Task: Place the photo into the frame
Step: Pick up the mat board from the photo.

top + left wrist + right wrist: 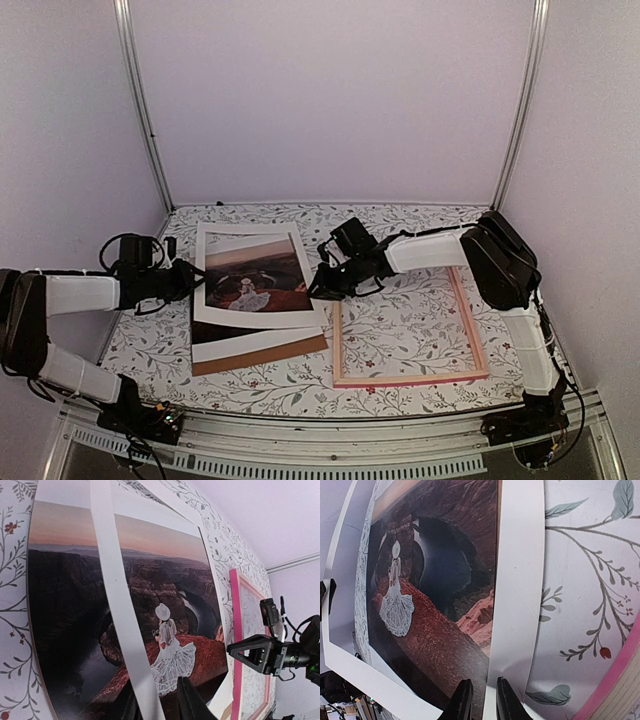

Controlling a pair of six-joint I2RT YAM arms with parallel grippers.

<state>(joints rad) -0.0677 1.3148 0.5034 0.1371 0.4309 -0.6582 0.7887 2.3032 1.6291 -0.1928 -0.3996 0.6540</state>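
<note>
The photo (255,275) lies left of the frame (410,380), between the left fingers (192,705), apart, and the right fingers (462,702), nearly together, hold unclear.

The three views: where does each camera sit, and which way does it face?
Top external: above and behind, looking down at the table; both arms visible.
Left wrist: left of the photo, facing right toward the frame; own fingers below.
Right wrist: right of it, facing left; own fingers below.
Shared: both wrist views show the photo.
</note>
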